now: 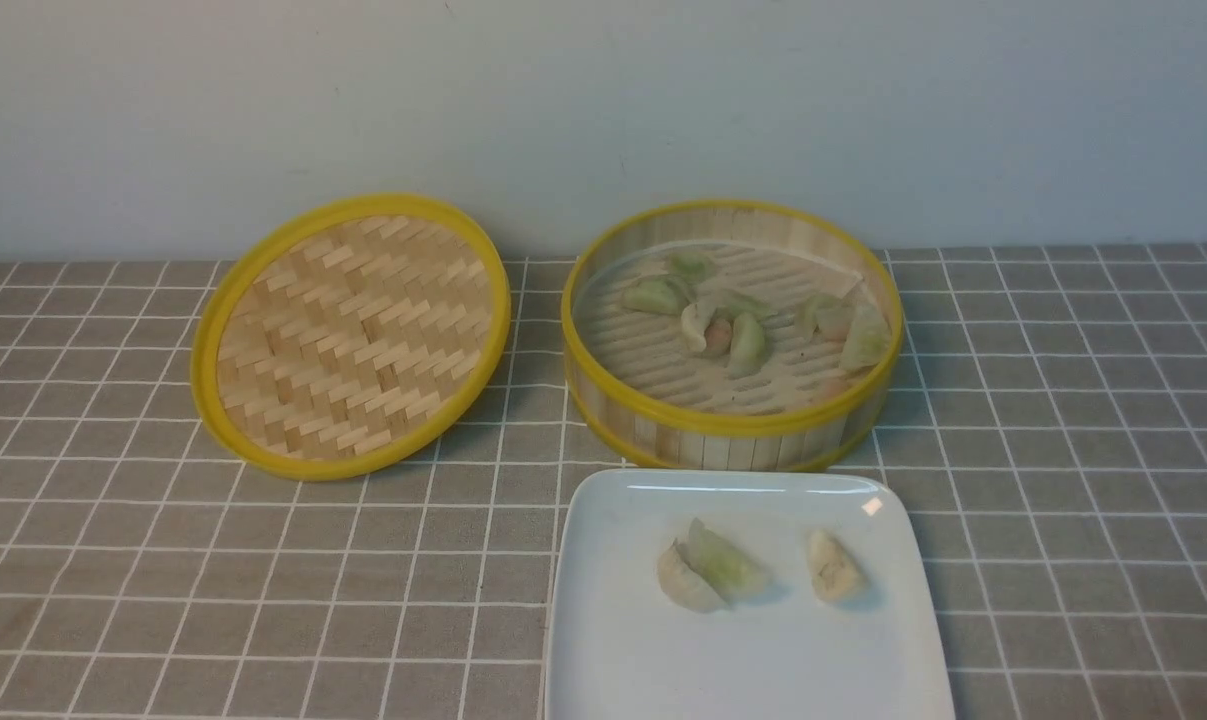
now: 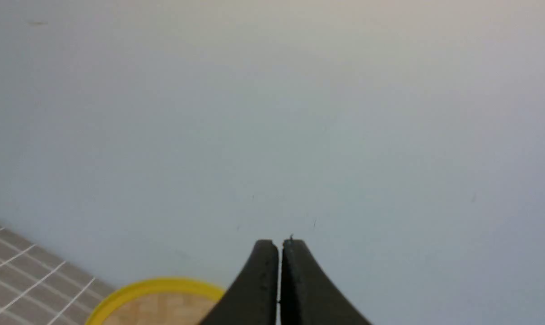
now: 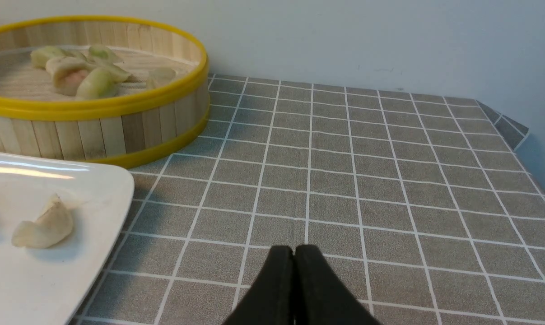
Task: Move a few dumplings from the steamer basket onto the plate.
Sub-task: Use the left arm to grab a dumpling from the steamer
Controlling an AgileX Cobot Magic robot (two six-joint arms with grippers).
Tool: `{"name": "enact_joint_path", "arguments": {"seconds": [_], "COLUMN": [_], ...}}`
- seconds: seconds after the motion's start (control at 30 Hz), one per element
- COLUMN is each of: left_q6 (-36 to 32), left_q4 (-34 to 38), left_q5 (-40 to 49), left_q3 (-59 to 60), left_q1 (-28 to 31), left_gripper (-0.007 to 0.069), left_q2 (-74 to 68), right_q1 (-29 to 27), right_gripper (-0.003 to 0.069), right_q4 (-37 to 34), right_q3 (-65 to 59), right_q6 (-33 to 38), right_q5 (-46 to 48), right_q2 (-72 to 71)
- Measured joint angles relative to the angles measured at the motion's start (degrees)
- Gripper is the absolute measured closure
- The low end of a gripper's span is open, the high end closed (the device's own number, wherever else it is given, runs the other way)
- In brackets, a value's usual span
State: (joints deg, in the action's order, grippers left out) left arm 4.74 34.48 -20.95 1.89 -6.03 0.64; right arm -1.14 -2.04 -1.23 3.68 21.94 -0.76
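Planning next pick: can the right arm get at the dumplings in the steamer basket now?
Probably yes: the steamer basket is uncovered, its lid set aside to the left, nothing above the dumplings. The right gripper is shut and must open first.

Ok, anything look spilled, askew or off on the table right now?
Nothing spilled or damaged. Only the woven lid is askew: it stands tilted on edge left of the steamer basket rather than lying flat. Three dumplings sit on the plate, two of them touching; none lie on the tablecloth.
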Motion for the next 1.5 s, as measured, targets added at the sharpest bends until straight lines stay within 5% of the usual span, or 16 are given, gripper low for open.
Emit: {"name": "enact_joint_path", "arguments": {"seconds": [0.3,0.47,0.57,0.73,0.87,1.1,1.27,1.5], "left_q6": [4.3,0.6,-0.8,-5.1,-11.2,-16.4,-15.9,-10.5], "left_q4": [0.6,-4.1,-5.6,-5.9,-4.6,-2.8,-7.5,-16.7], "left_q5": [-1.9,19.3,41.8,66.4,73.9,81.5,84.2,91.2], "left_q3": [-6.9,-27.7,-42.0,-58.6,-65.4,-78.0,-91.5,-125.7], "left_q1": [0.0,0.0,0.0,-0.1,-0.1,-4.5,-11.9,-19.9], "left_gripper": [0.0629,0.0629,0.0629,0.0629,0.0629,0.0629,0.0629,0.0629], "left_q2": [-0.1,-10.4,-24.0,-46.9,-63.0,-87.6,-100.5,-124.9], "right_q1": [0.0,0.0,0.0,0.0,0.0,0.0,0.2,0.5], "right_gripper": [0.0673,0.0673,0.0673,0.0673,0.0673,0.0673,0.0673,0.0673], "right_q4": [0.0,-5.2,-16.7,-38.9,-47.3,-49.6,-47.6,-29.1], "right_q3": [0.0,-0.4,-0.4,-0.4,-0.4,-0.4,3.2,30.3], "right_q6": [0.0,-1.3,-5.9,-14.1,-14.3,-7.1,-4.8,-1.8], "right_q5": [0.0,-4.3,-11.4,-18.0,-20.0,-20.3,-5.2,31.6], "right_q2": [0.0,0.0,0.0,0.0,0.0,0.0,0.3,21.5]}}
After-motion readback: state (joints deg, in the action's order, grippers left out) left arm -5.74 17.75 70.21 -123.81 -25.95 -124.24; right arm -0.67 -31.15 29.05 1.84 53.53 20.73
